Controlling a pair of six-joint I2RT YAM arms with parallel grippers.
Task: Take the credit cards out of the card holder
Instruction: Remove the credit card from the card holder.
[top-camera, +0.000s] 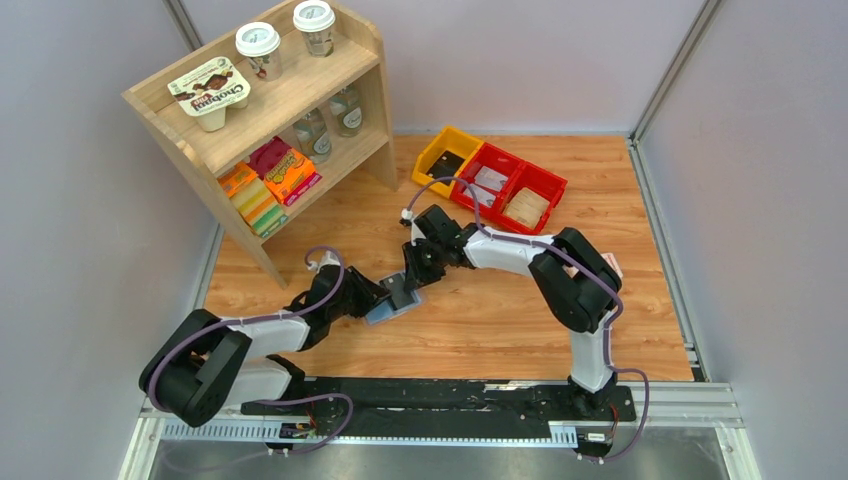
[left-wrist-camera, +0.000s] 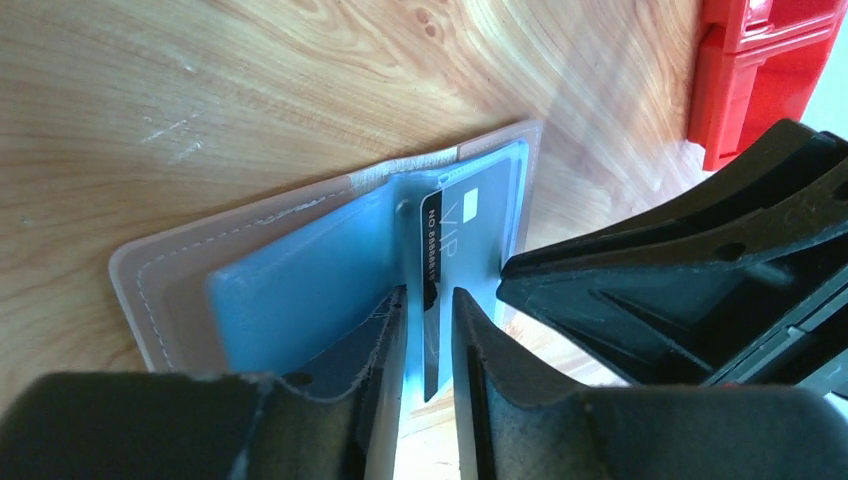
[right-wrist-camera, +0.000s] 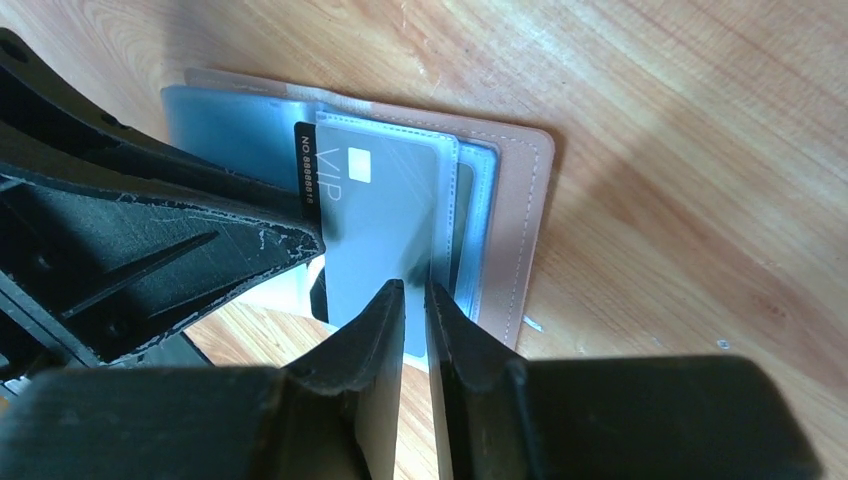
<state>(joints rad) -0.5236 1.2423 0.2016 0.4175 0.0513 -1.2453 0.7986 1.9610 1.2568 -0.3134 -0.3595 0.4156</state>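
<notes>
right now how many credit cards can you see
4: a VIP card in the card holder; a dark card in the yellow bin; a pale card and a brownish card in the red bins. More may be hidden in the holder.

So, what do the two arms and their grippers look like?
The left arm and right arm have black joints, white link covers and a thin lilac cable looped alongside. The left gripper and right gripper have black, wedge-shaped plastic fingers, ribbed and scuffed.
</notes>
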